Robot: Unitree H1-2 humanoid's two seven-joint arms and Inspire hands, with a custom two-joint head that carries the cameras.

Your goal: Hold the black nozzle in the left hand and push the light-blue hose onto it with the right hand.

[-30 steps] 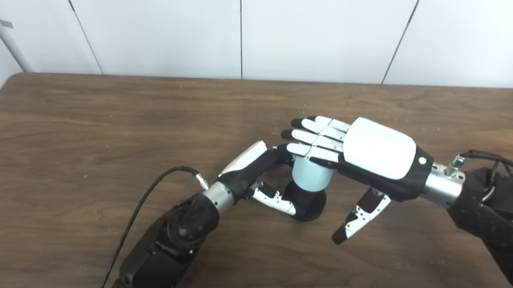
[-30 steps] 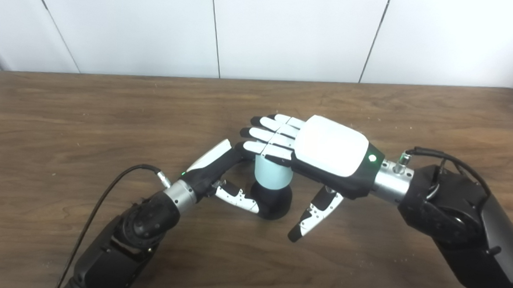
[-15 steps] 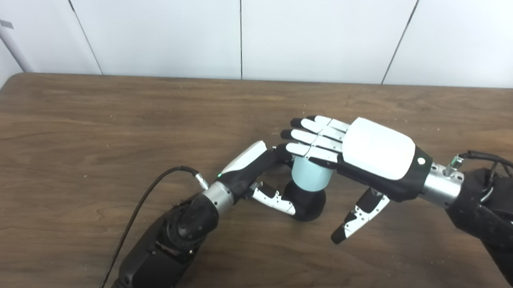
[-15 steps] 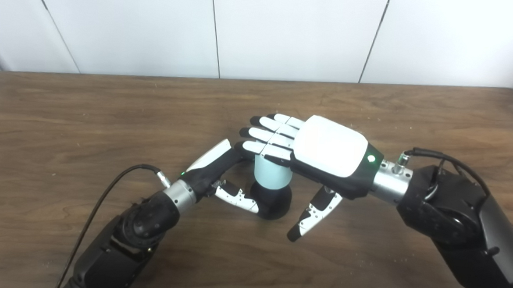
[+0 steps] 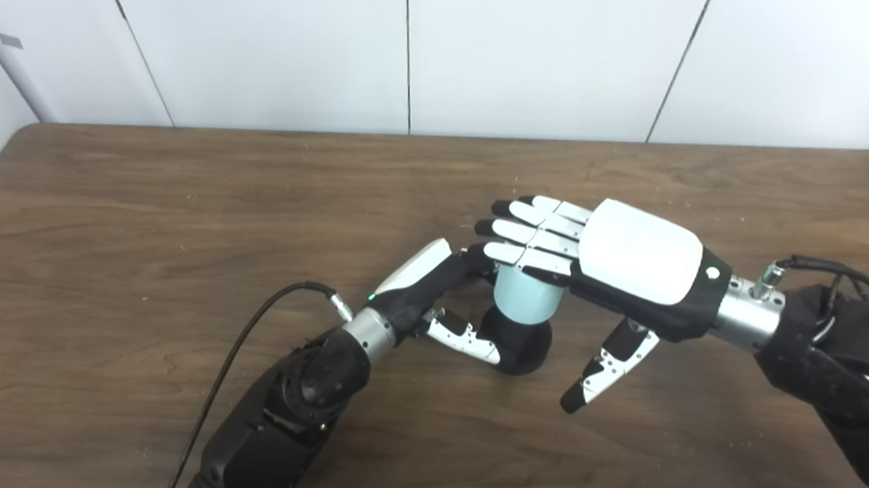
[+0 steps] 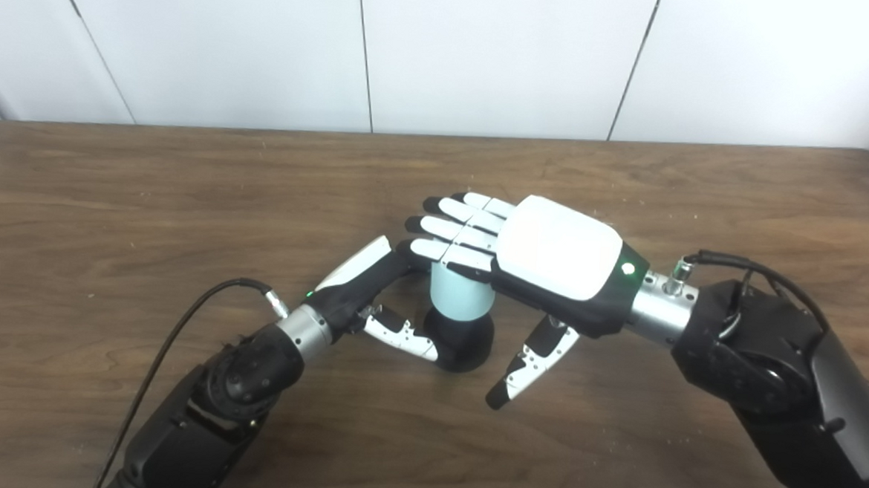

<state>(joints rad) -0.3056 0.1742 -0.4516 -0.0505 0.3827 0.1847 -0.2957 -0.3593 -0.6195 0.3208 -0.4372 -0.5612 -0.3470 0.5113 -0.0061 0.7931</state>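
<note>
On the brown wooden worktop (image 5: pixel 109 205), as the left eye view shows it, the left hand (image 5: pixel 432 288) has its fingers wrapped round the black nozzle (image 5: pixel 522 344), which stands upright near the middle with its base on the wood. The light-blue hose (image 5: pixel 525 297), a short upright piece, sits on top of the nozzle. The right hand (image 5: pixel 612 257) lies flat over the hose, fingers straight and close together, thumb hanging free, gripping nothing. Compared with a second ago almost nothing has shifted; the right hand has barely crept. That suggests the hose is seated, or nearly so, and the pressing is near its end.

From the right eye view, the same stack reads clearly: hose (image 6: pixel 461 297) on nozzle (image 6: pixel 463 342), flat right hand (image 6: pixel 545 253) on top, left hand (image 6: pixel 369 289) clamped at the side. Behind the worktop stands a plain white panelled wall (image 6: pixel 489 53).
</note>
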